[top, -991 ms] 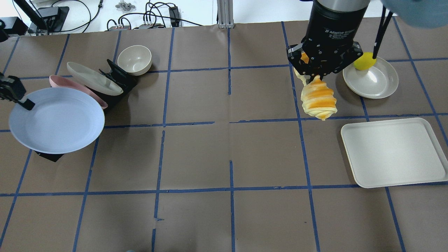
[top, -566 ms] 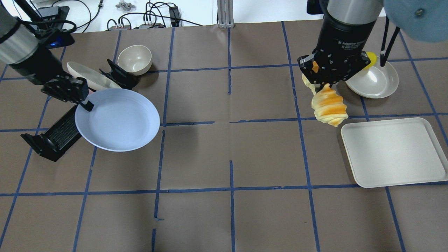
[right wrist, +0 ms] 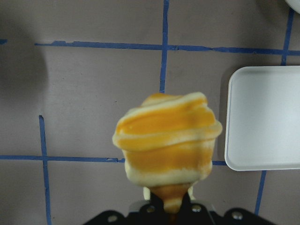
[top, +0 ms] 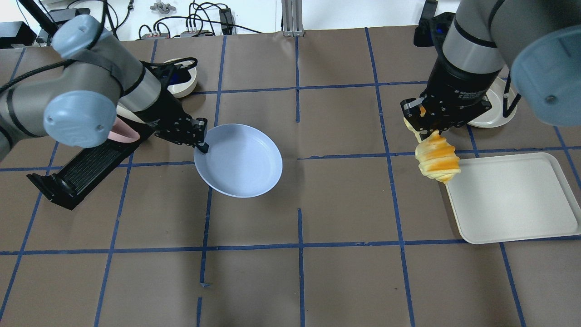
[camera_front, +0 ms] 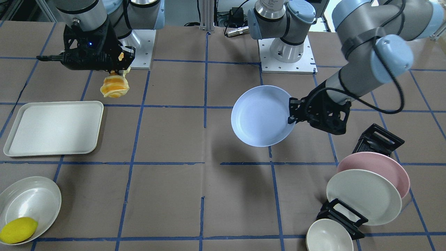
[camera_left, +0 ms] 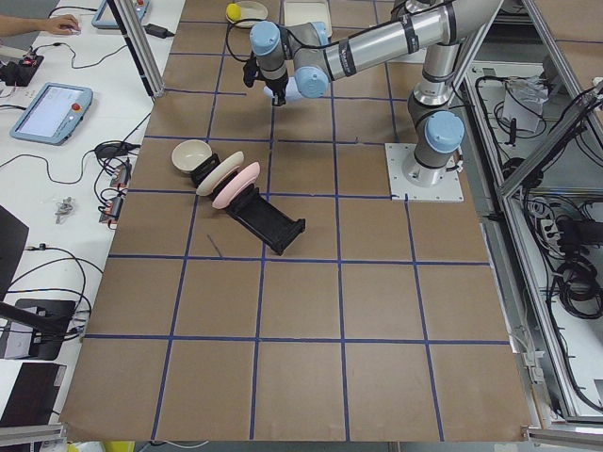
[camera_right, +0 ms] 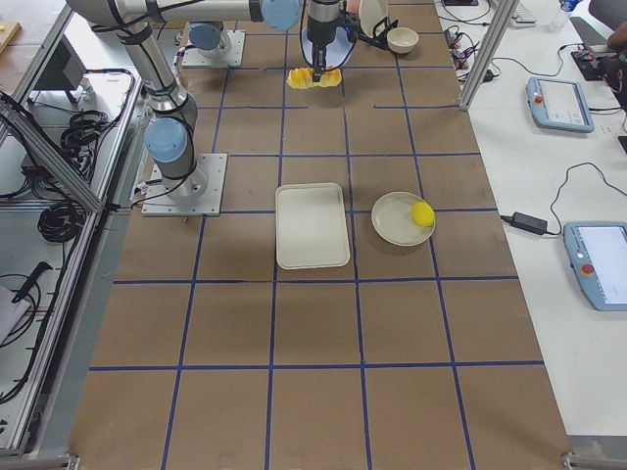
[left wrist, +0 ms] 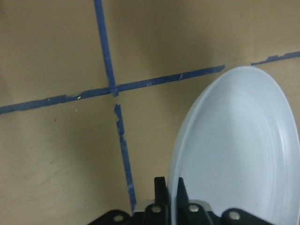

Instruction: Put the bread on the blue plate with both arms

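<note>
Pinches blue plate [top: 243,161] by its rim in clenched left gripper [top: 204,146], raised left of centre. Clamps bread [top: 438,156] by one end in right gripper [top: 430,131], near white tray [top: 508,200]. Shows lemon [camera_front: 18,230] lying in round dish [camera_front: 38,195].

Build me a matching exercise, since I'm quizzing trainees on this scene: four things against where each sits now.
Things:
1. bread
2. blue plate
3. lemon
4. pink plate

Places:
A. standing in the black rack
B. hanging from the right pincer
C. lying in the white dish
D. gripped at its rim by the left pincer

Pairs: 1-B, 2-D, 3-C, 4-A
</note>
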Robot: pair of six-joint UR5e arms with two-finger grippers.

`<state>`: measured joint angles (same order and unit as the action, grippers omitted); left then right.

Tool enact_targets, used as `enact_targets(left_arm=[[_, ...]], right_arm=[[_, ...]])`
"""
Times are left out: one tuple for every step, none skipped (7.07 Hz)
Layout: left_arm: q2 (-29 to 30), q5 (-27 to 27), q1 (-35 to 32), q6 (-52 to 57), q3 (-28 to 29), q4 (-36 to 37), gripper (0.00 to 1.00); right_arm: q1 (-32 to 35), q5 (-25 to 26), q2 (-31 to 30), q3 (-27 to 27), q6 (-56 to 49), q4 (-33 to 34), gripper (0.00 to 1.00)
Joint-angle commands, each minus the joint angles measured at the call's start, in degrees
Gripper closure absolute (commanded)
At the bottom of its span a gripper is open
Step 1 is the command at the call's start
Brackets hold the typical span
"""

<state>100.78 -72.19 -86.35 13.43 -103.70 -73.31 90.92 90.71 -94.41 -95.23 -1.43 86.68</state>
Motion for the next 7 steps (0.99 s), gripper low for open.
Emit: enact_targets(left_arm=[[6.6,3.8,-5.3,-5.8,-0.1,11.5,0.86],[10.7,4.0,-7.0,-7.6,0.3,16.8,0.86],[12.9,4.1,-7.5,-10.2,0.5,20.2,0.85],[14.3,4.5,-7.6,-10.4,0.6,22.6,0.85],[15.2,7.6,-7.6,-10.4,0.5,24.8,0.84],[16.7,7.7,-7.6,-10.4,0.5,27.2,0.80],[16.5,7.2,-7.5,-10.4,0.7,28.9,0.24]], right_arm=[[-0.7,-0.1,-0.2,-0.5,-0.1,0.2,0.89],[-0.7,-0.1,-0.2,-0.4,-0.1,0.3,0.89],[-0.8,-0.1,-0.2,-0.4,-0.2,0.4,0.89],[-0.8,-0.1,0.0,-0.5,-0.2,0.4,0.89],[-0.8,-0.2,0.2,-0.5,-0.1,0.4,0.89],[-0.7,-0.2,0.0,-0.5,0.3,0.5,0.89],[-0.4,-0.4,0.4,-0.4,0.8,2.7,0.89]])
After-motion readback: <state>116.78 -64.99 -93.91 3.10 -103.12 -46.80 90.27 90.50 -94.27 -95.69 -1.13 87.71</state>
